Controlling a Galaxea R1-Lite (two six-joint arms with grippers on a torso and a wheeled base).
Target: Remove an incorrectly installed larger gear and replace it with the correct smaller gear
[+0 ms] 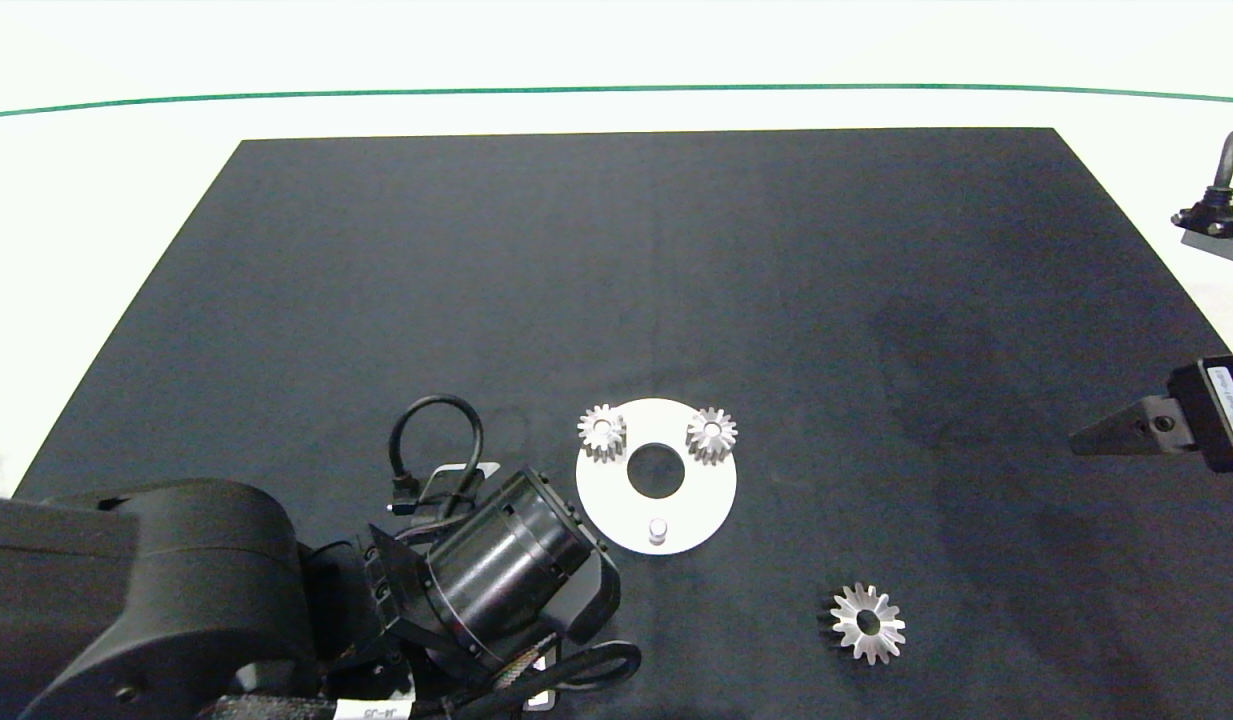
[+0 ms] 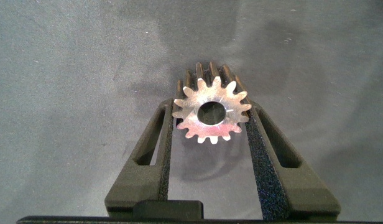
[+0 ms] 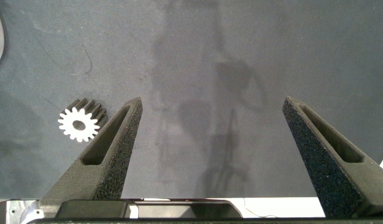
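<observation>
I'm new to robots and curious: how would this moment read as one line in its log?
left gripper: shut on smaller gear | right gripper: open, idle at table's right | larger gear: off, on mat | white disc: two gears mounted, peg bare

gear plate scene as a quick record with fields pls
plate: white disc on the black mat, two small gears on its far pegs
near peg: bare
larger gear: lying on the mat, off the plate
smaller gear: held in the left gripper
left gripper: shut on the smaller gear
right gripper: open, empty, at the mat's right edge
</observation>
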